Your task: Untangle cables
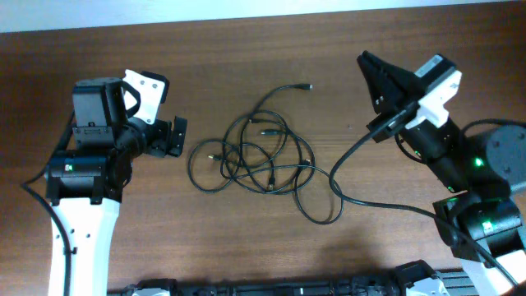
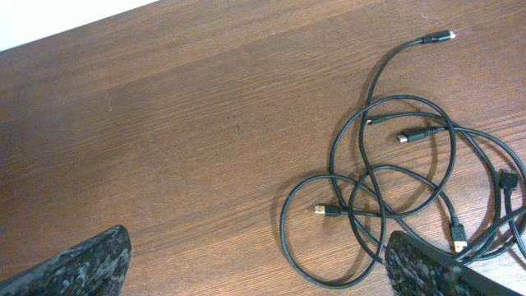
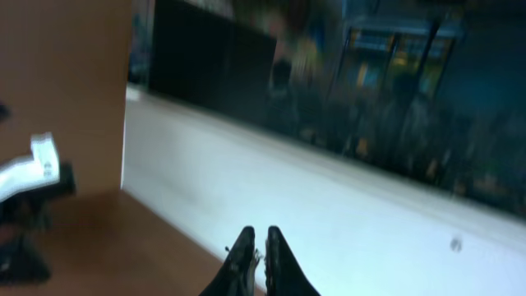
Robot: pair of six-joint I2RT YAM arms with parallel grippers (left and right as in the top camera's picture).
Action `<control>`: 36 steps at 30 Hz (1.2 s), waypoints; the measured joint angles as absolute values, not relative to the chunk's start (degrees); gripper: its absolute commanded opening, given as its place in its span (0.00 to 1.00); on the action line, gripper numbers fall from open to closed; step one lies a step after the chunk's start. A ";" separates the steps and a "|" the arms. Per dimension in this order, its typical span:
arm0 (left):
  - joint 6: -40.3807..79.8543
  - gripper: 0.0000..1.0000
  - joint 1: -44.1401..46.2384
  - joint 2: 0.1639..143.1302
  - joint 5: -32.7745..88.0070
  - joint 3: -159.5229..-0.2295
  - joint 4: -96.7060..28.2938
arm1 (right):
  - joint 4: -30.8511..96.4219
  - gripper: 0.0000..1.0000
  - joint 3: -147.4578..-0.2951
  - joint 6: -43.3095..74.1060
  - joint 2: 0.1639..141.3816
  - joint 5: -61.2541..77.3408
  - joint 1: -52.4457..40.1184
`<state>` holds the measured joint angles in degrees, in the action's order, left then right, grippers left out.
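The cables (image 1: 255, 156) are thin black cords looped over one another in a tangle at the table's middle. One plug end (image 1: 308, 85) trails out toward the back. In the left wrist view the tangle (image 2: 403, 189) fills the right side, with that plug end (image 2: 440, 36) at the top and a gold plug (image 2: 329, 211) inside a loop. My left gripper (image 1: 174, 137) (image 2: 256, 238) is open and empty, just left of the tangle. My right gripper (image 1: 374, 70) (image 3: 256, 234) is shut and empty, raised at the far right. Its view shows no cables.
A thicker black wire (image 1: 362, 197) from the right arm hangs above the table and curves close to the tangle's right loop. The table's white back edge (image 1: 246, 12) runs along the top. Arm bases stand at the front left (image 1: 78, 214) and front right (image 1: 485, 222).
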<state>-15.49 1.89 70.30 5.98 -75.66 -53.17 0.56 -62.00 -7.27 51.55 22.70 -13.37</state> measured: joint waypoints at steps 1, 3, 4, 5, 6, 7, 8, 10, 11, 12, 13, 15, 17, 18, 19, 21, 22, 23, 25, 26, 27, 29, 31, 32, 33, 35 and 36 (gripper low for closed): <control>-15.49 0.99 1.89 70.30 5.98 -75.66 -53.17 | 3.60 0.26 -62.19 -7.53 52.21 22.68 -13.37; -15.46 0.99 1.89 70.30 5.98 -75.66 -53.17 | 12.38 0.68 -62.48 -8.56 55.37 22.85 -13.37; -15.49 0.99 1.89 70.30 5.98 -75.66 -53.15 | 15.66 0.79 -62.50 -9.04 57.34 23.31 -13.37; -15.49 0.99 1.89 70.30 6.00 -75.66 -53.17 | 19.51 0.89 -62.46 -10.02 59.77 23.81 -13.37; -15.49 0.99 1.89 70.30 5.98 -75.66 -53.19 | 22.72 0.92 -62.43 -11.07 62.24 24.40 -13.37; -15.49 0.99 1.89 70.30 5.98 -75.66 -53.17 | 25.19 0.94 -62.41 -12.56 64.34 25.17 -13.37; -15.49 0.99 1.89 70.30 5.98 -75.66 -53.17 | 28.42 0.95 -62.35 -15.05 66.89 26.48 -13.37; -15.49 0.99 1.89 70.30 5.98 -75.66 -53.17 | 34.39 0.98 -62.30 -21.71 72.29 29.82 -13.37; -15.49 0.99 1.89 70.30 5.98 -75.66 -53.17 | 36.38 0.99 -62.30 -24.60 74.43 30.94 -13.37; -15.49 0.99 1.89 70.30 5.98 -75.66 -53.17 | 38.17 1.00 -62.30 -27.46 76.69 31.86 -13.37; -15.49 0.99 1.89 70.30 5.98 -75.66 -53.17 | 39.33 0.99 -62.30 -29.47 78.37 32.56 -13.37; -15.49 0.99 1.89 70.30 5.98 -75.66 -53.17 | 41.06 0.99 -62.26 -35.03 83.83 33.74 -13.37; -15.49 0.99 1.89 70.30 5.98 -75.66 -53.15 | 41.19 0.99 -62.26 -38.89 88.97 34.22 -14.02; -15.49 0.99 1.89 70.30 5.98 -75.66 -53.17 | 41.17 1.00 -62.26 -39.92 90.63 34.22 -14.59; -15.49 0.99 1.89 70.30 5.98 -75.66 -53.17 | 41.17 1.00 -62.26 -40.66 91.85 34.30 -15.20; -15.49 0.99 1.89 70.30 5.98 -75.66 -53.15 | 41.19 0.99 -62.26 -42.63 96.79 34.63 -18.37; -15.49 0.99 1.89 70.30 5.98 -75.66 -53.17 | 41.12 0.99 -62.26 -43.13 97.82 34.63 -19.70; -15.49 0.99 1.89 70.30 5.98 -75.66 -53.17 | 41.15 1.00 -62.26 -43.59 99.07 34.83 -21.54; -15.49 0.99 1.89 70.30 5.98 -75.66 -53.17 | 40.93 0.93 -62.26 -43.75 99.74 34.83 -23.70; -15.49 0.99 1.89 70.30 5.98 -75.66 -53.17 | 40.53 0.88 -62.26 -43.81 100.01 34.83 -24.93; -15.49 0.99 1.89 70.30 5.98 -75.66 -53.15 | 40.03 0.81 -62.26 -44.05 100.31 34.81 -26.65; -15.49 0.99 1.89 70.30 5.98 -75.66 -53.17 | 38.98 0.27 -62.26 -44.14 101.14 34.57 -29.56; -15.49 0.99 1.89 70.30 5.98 -75.66 -53.17 | 38.89 0.04 -62.26 -44.34 101.36 34.39 -30.11; -15.49 0.99 1.89 70.30 5.98 -75.66 -53.17 | 38.85 0.04 -62.26 -44.38 101.49 34.33 -30.22; -15.49 0.99 1.89 70.30 5.98 -75.66 -53.15 | 38.94 0.04 -62.26 -44.31 101.67 34.17 -30.22; -15.49 0.99 1.89 70.30 5.98 -75.66 -53.15 | 39.27 0.04 -62.26 -44.01 101.97 33.93 -30.22; -15.49 0.99 1.89 70.30 5.98 -75.66 -53.17 | 39.29 0.04 -62.26 -43.97 102.02 33.93 -30.22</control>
<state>-15.49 1.89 70.30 5.98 -75.66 -53.17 39.29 -62.26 -43.97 102.02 33.93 -30.22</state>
